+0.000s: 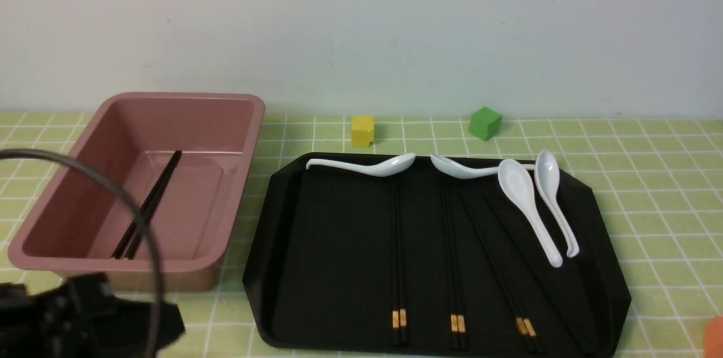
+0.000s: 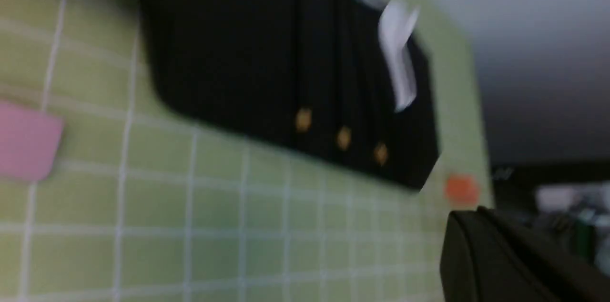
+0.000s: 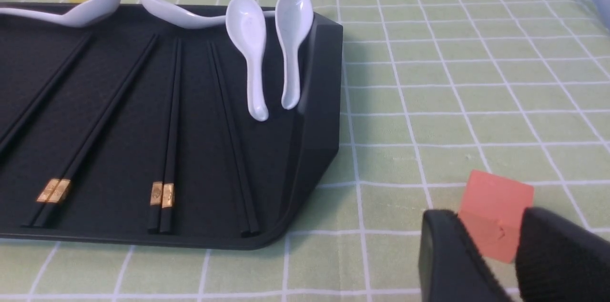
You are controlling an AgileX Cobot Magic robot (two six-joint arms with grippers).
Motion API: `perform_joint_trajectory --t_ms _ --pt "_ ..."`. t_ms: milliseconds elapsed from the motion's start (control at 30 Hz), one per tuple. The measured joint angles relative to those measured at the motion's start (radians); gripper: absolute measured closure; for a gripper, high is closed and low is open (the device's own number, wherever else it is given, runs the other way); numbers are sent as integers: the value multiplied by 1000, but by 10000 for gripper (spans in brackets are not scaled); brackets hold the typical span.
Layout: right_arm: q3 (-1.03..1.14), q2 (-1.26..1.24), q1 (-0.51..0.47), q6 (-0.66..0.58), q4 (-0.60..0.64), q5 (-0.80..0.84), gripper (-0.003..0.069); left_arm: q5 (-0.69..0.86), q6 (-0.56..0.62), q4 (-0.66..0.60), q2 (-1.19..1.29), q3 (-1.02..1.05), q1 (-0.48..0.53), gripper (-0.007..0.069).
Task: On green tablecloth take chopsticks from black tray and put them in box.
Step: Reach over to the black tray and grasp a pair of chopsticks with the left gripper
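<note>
Chopsticks (image 1: 399, 267) lie in banded pairs lower centre on the black tray (image 1: 339, 245); one pair sits in the box (image 1: 248, 121). On the right gripper (image 3: 491, 254) the jaws gape empty; the left gripper (image 2: 505, 254) I cannot tell. Best pinch both sticks near the gold bands, lifting level.
</note>
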Motion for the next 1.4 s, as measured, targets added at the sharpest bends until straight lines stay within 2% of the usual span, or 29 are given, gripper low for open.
perform_joint_trajectory --t_ms 67,133,267,333,433,500,600,667,767,833,900,1000,1033,1100,1200,1400 --pt "0 0 0 0 0 0 419 199 44 122 245 -121 -1 637" --pt "0 0 0 0 0 0 419 286 79 156 388 -196 -1 637" --pt "0 0 0 0 0 0 419 379 100 162 541 -300 -2 637" --pt "0 0 0 0 0 0 419 383 78 189 620 -385 -35 637" --pt "0 0 0 0 0 0 419 343 -1 241 658 -450 -108 637" --pt "0 0 0 0 0 0 419 280 -100 333 694 -518 -222 637" --pt "0 0 0 0 0 0 419 244 -196 424 734 -579 -321 637" --pt "0 0 0 0 0 0 419 231 -315 545 796 -659 -442 636" --pt "0 0 0 0 0 0 419 227 -430 659 861 -722 -527 615" --pt "0 0 0 0 0 0 419 226 -572 781 939 -803 -600 567" --pt "0 0 0 0 0 0 419 225 -631 840 987 -848 -625 530" --pt "0 0 0 0 0 0 419 226 -729 922 1100 -956 -674 431" --pt "0 0 0 0 0 0 419 228 -732 926 1115 -963 -678 419" --pt "0 0 0 0 0 0 419 248 -753 930 1205 -1060 -690 344" --pt "0 0 0 0 0 0 419 285 -758 922 1301 -1166 -690 288" --pt "0 0 0 0 0 0 419 349 -758 934 1438 -1320 -690 261"
